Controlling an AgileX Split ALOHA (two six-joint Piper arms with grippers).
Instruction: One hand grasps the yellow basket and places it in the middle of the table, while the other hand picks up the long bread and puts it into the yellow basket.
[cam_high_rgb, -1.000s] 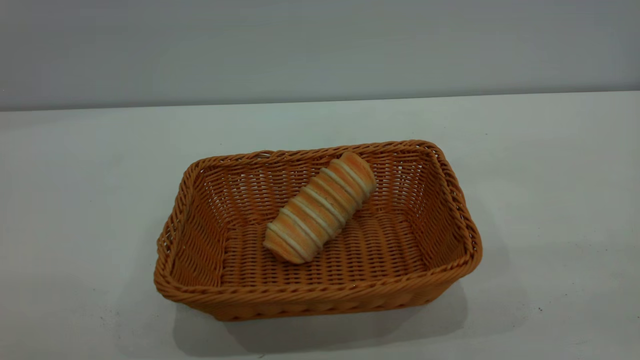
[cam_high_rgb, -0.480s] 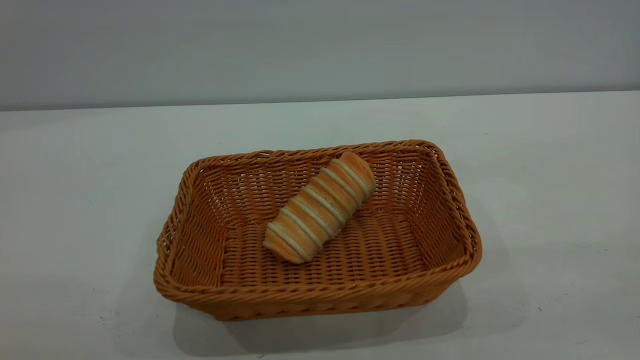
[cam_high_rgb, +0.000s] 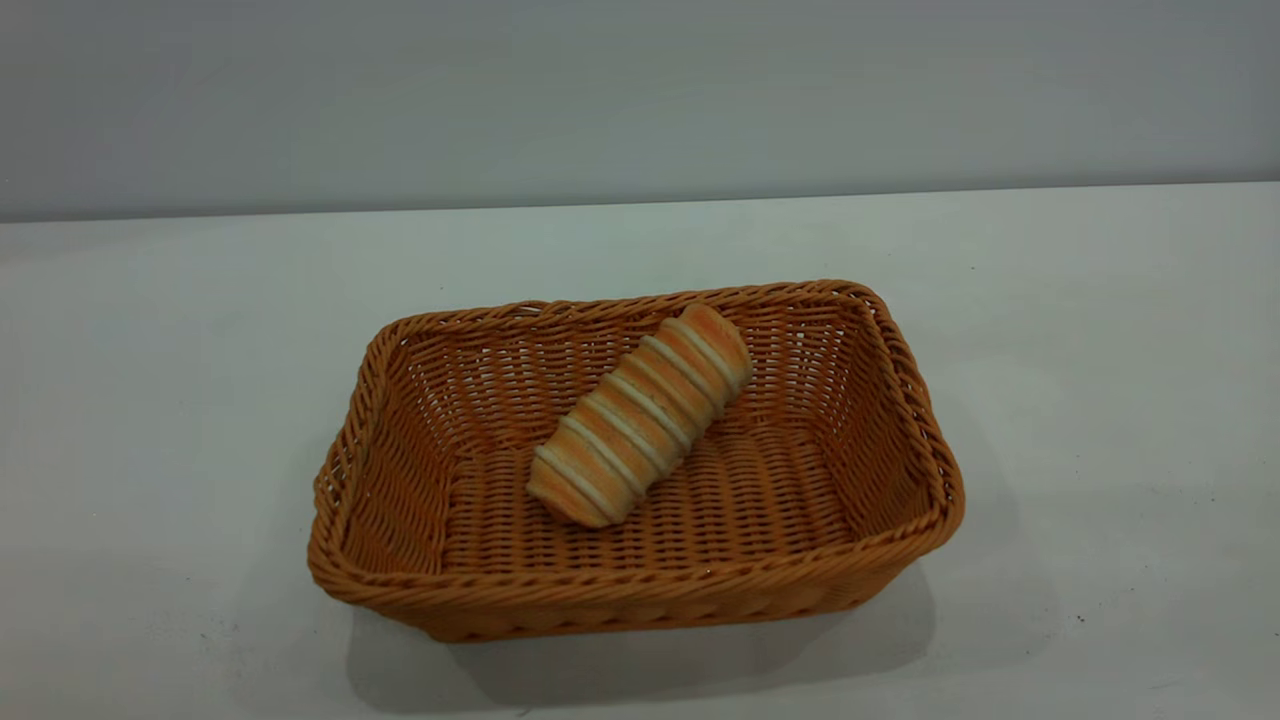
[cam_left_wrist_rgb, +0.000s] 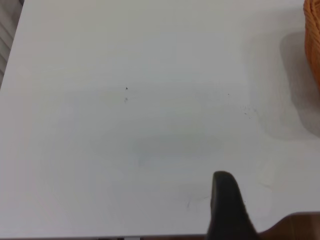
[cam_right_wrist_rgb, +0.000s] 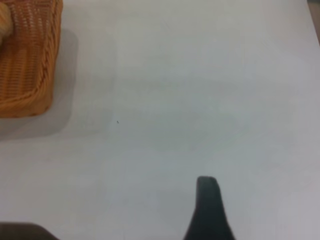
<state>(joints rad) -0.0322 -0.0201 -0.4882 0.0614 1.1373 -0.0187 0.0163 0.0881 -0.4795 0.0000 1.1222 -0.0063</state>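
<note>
A plain grey wall (cam_high_rgb: 640, 90) rises behind the surface; soft, even light; faint shadows.

From my station, little of the rig's body shows. My left gripper's matte black finger with a rounded tip (cam_left_wrist_rgb: 226, 205) is plain and unmarked. My right gripper's matching black, tapered finger (cam_right_wrist_rgb: 208, 207) is equally plain. No cables or screws show.

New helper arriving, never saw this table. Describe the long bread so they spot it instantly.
On the white table stands one big orange-tan woven basket. Inside it, lying slantwise on the floor with its far end toward the back wall, is the long bread: a smooth roll with golden bands and pale cream grooves, unlike the wicker around it.
</note>
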